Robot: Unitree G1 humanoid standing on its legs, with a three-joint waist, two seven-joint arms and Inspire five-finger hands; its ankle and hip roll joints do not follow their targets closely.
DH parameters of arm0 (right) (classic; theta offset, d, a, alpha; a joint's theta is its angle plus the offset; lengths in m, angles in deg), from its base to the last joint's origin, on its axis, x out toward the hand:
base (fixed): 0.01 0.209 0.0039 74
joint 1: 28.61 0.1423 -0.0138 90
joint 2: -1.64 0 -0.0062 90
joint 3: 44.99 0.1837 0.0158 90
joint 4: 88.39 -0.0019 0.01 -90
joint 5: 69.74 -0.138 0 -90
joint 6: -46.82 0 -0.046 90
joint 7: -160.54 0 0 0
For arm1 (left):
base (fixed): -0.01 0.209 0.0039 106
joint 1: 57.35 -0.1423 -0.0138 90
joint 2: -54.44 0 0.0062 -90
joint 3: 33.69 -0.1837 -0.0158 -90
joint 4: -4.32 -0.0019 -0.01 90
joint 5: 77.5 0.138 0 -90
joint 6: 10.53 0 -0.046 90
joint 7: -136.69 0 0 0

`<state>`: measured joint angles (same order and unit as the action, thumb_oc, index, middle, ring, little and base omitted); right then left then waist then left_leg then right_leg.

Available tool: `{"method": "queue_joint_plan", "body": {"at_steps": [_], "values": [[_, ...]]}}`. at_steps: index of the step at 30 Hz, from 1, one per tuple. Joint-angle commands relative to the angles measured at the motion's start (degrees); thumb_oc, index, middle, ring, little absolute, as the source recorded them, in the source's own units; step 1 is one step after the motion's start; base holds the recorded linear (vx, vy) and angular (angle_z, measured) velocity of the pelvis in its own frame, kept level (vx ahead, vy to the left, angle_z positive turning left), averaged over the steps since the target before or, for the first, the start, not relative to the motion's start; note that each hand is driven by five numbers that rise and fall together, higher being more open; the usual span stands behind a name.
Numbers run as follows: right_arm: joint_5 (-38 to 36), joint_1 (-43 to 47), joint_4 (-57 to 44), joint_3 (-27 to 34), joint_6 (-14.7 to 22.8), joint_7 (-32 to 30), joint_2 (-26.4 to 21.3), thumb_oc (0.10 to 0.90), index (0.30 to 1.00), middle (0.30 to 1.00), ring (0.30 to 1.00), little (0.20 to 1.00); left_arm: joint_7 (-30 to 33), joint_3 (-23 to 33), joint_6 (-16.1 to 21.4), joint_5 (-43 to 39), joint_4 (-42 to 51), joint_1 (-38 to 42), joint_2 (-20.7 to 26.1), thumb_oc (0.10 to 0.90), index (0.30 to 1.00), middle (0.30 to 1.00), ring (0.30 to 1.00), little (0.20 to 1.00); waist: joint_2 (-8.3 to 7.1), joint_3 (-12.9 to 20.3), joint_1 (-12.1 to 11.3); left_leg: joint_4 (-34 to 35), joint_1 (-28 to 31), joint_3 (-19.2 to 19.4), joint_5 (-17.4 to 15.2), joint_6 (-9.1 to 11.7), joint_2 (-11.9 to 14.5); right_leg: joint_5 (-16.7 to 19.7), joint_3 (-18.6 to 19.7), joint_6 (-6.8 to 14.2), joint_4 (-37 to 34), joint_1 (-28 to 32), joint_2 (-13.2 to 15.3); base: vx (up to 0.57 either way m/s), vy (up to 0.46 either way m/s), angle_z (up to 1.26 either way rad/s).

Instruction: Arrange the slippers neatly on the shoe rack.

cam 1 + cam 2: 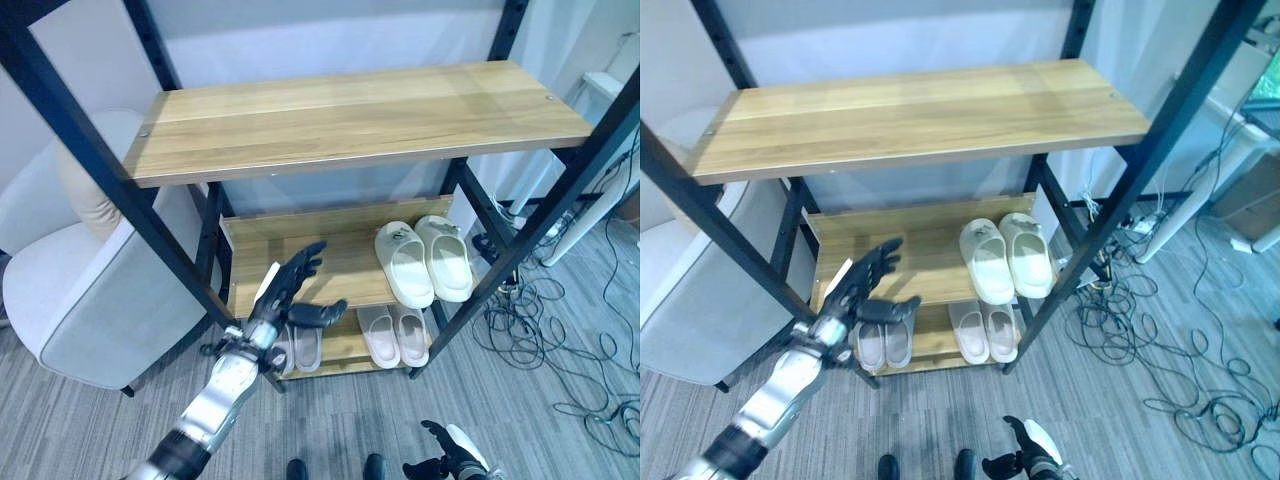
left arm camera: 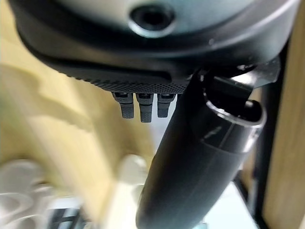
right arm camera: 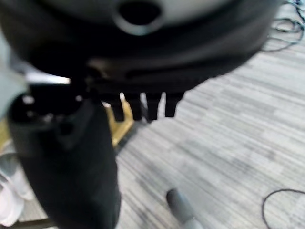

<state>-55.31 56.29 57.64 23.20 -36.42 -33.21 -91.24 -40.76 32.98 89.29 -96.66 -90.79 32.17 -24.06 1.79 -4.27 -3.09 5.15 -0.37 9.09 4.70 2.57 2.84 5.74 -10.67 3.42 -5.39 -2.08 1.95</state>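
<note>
Your left hand (image 1: 292,290) is released before the shoe rack (image 1: 340,120); white slippers (image 1: 424,260) sit on its middle shelf. Right hand (image 1: 445,462) state: open and empty.

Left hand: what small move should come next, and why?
Probably draw the left hand back from the rack. It is open and holds nothing, while the white slippers sit paired on the middle shelf and two more pairs sit below, so nothing seems left to place.
</note>
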Motion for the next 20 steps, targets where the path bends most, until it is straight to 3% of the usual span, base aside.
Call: {"method": "queue_joint_plan", "body": {"at_steps": [1, 2, 4, 7, 14, 20], "values": [[-0.2, -1.3, -0.1, 1.9, 1.3, -0.1, -0.8, 0.8, 0.9, 0.9, 0.9, 0.9, -3.4, 2.2, 4.8, -0.4, 3.5, 0.3, 1.0, 0.8, 0.9, 0.9, 0.9, 0.9, -1.13, 3.2, -2.1, -0.1, -2.5, 1.2, -0.3, 3.5, 0.1, -0.6, -4.2, 5.4, 1.0, -0.6, 2.6, 0.0, 0.012, 0.11], [-0.2, -1.3, -0.1, 1.9, 1.3, -0.1, -0.8, 0.8, 0.9, 0.9, 0.9, 0.9, -3.4, 2.2, 4.8, -0.4, 3.5, 0.3, 1.0, 0.8, 0.9, 0.9, 0.9, 0.9, -1.13, 3.2, -2.1, -0.1, -2.5, 1.2, -0.3, 3.5, 0.1, -0.6, -4.2, 5.4, 1.0, -0.6, 2.6, 0.01, 0.038, 0.11], [-0.4, -1.7, 0.9, 2.9, 1.4, 0.5, -1.5, 0.8, 0.9, 0.9, 0.9, 0.9, -6.0, 3.3, 3.3, 3.9, -3.1, -7.9, 4.1, 0.8, 0.9, 0.9, 0.9, 0.9, -1.71, 3.6, -3.3, -0.1, -2.4, 0.1, -0.3, 3.4, -0.3, -0.7, -5.8, 5.4, 1.3, 0.2, 2.9, 0.01, 0.064, 0.14], [-0.6, -1.6, 1.0, 3.0, 1.4, 0.7, -1.7, 0.8, 0.9, 0.9, 0.9, 0.9, -5.5, 3.7, 2.5, 7.7, -9.4, -9.3, 3.4, 0.8, 0.9, 0.9, 0.9, 0.9, -2.08, 3.7, -3.6, -0.1, -2.4, -0.3, -0.2, 3.3, -0.5, -0.7, -6.3, 5.4, 1.3, 0.4, 3.0, 0.0, 0.04, 0.26], [-2.0, -0.1, 5.6, 3.5, 0.8, 0.9, -1.0, 0.8, 0.9, 0.9, 0.9, 0.9, -0.1, 5.3, 0.3, 21.5, -35.0, -5.9, -3.8, 0.8, 0.9, 0.9, 0.9, 0.9, -2.59, 4.1, -3.6, -0.1, -2.3, -0.6, -0.2, 3.0, -0.9, -1.0, -6.5, 5.3, 1.6, 0.6, 3.3, -0.01, 0.048, 0.07], [-3.3, 1.3, 11.2, 4.4, -0.1, 0.7, 0.7, 0.8, 0.9, 0.9, 0.9, 0.9, 3.4, 8.0, -1.5, 25.1, -52.6, -0.8, -9.5, 0.8, 0.9, 0.9, 0.9, 0.9, -2.78, 4.6, -3.1, -0.1, -2.0, -0.4, -0.5, 2.8, -1.1, -1.0, -6.2, 5.2, 1.6, 0.7, 3.4, 0.0, 0.047, 0.01]]}}
